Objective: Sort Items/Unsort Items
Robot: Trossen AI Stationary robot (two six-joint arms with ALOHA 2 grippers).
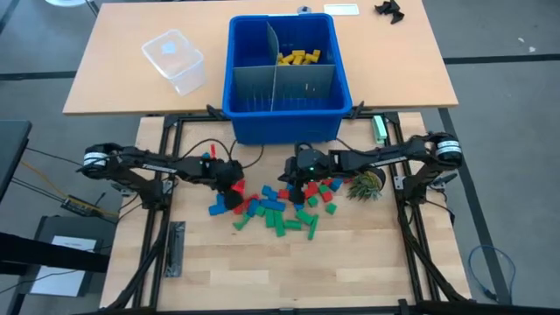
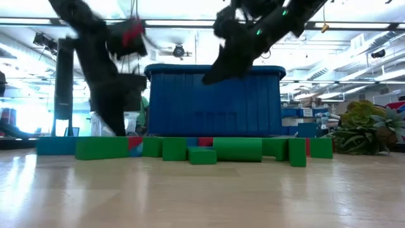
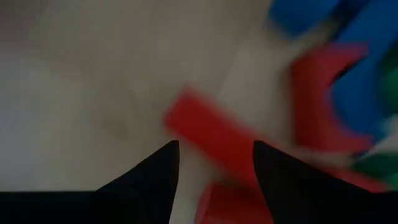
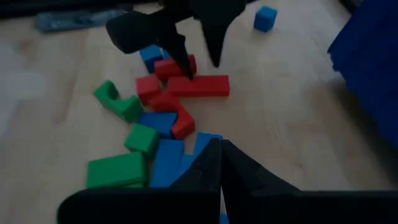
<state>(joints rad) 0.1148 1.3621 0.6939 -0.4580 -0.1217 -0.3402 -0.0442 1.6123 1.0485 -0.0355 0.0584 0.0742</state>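
The left tool (image 1: 234, 181) hangs just above the table (image 1: 350, 271) with its fingers (image 3: 155, 171) spread apart, gripping nothing; a long red block (image 4: 199, 86) lies directly below the gap between them. Beyond it, toward the right tool (image 1: 297, 182), the red, blue and green items (image 1: 280, 210) lie scattered in a loose heap. The right tool is clenched on nothing and hovers over the heap's far edge. Behind both tools stands the blue bin (image 1: 284, 118), holding yellow blocks (image 1: 297, 58).
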